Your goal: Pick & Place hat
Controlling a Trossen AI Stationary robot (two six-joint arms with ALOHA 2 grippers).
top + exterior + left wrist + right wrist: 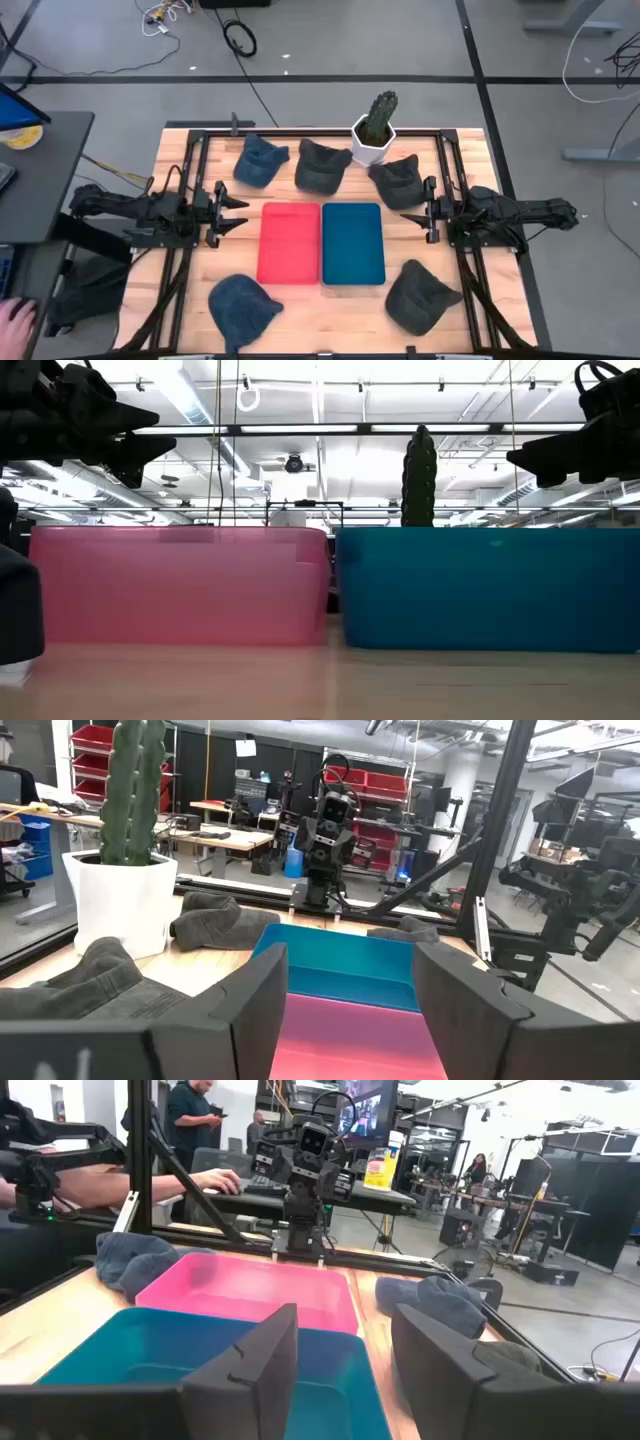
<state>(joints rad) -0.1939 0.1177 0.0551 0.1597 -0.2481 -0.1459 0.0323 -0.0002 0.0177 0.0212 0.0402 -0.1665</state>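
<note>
Both arms are hanging idle above the worktop, one at each side edge, facing each other across the two bins. The left gripper (238, 209) is hovering just beside the red bin (290, 243), its fingers (250, 1010) spread apart with nothing between them. The right gripper (421, 212) is hovering beside the blue bin (353, 243), its fingers (262, 1350) spread as well and holding nothing.

The two bins are sitting side by side at the middle of the worktop, long walls touching or very nearly so. Both are looking empty from above.

Five hats are lying around them. Along the far edge, a blue hat (260, 160) is resting toward the left, a dark grey hat (322, 165) is lying beside it, and another dark grey hat (400, 180) is sitting just to the right of a white pot (373, 145) holding a cactus (381, 112). The pot is standing upright between those last two hats. Near the front edge, a blue hat at the front left corner (243, 308) is lying below the red bin, and a dark grey hat at the front right corner (421, 296) is lying just beside the blue bin.

A person's hand (15, 322) is resting at a desk off the left side of the table.
</note>
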